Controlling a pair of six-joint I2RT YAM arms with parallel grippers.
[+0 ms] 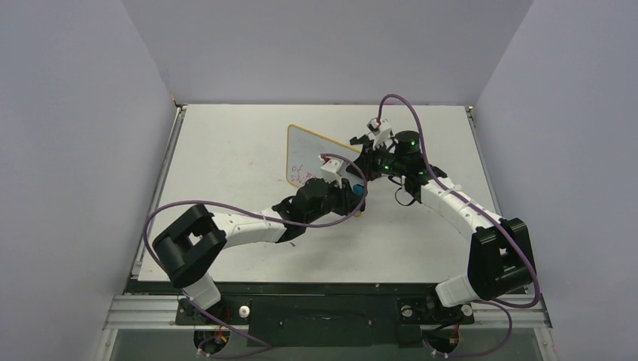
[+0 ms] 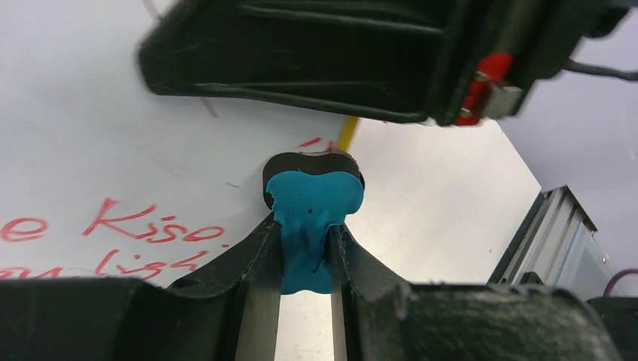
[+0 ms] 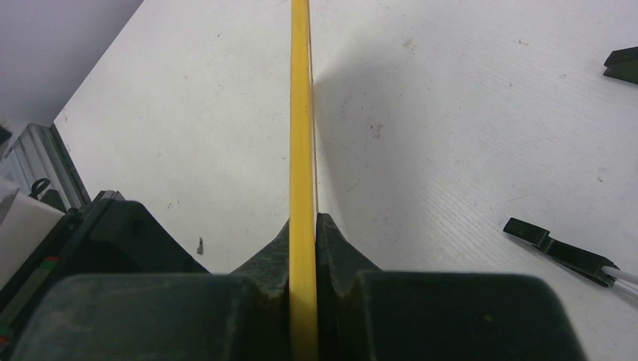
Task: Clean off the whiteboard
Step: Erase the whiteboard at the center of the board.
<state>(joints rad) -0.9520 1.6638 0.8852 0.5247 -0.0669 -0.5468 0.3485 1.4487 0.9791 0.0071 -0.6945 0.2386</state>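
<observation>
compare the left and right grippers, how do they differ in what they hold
The left gripper pinches the blue eraser, while the right gripper clamps the whiteboard by its thin wooden edge. The left gripper's jaws stand a little apart around the squashed eraser; the right gripper's nearly meet. The left gripper faces the board's red writing; the right gripper sees only its edge. Both are shut on something.

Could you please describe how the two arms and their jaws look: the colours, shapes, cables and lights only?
The left arm and the right arm have white link shells and bulky black joint housings. A purple cable loops along each. Small green lights glow near the right wrist. The jaws are matte black, wedge-shaped and scuffed.
</observation>
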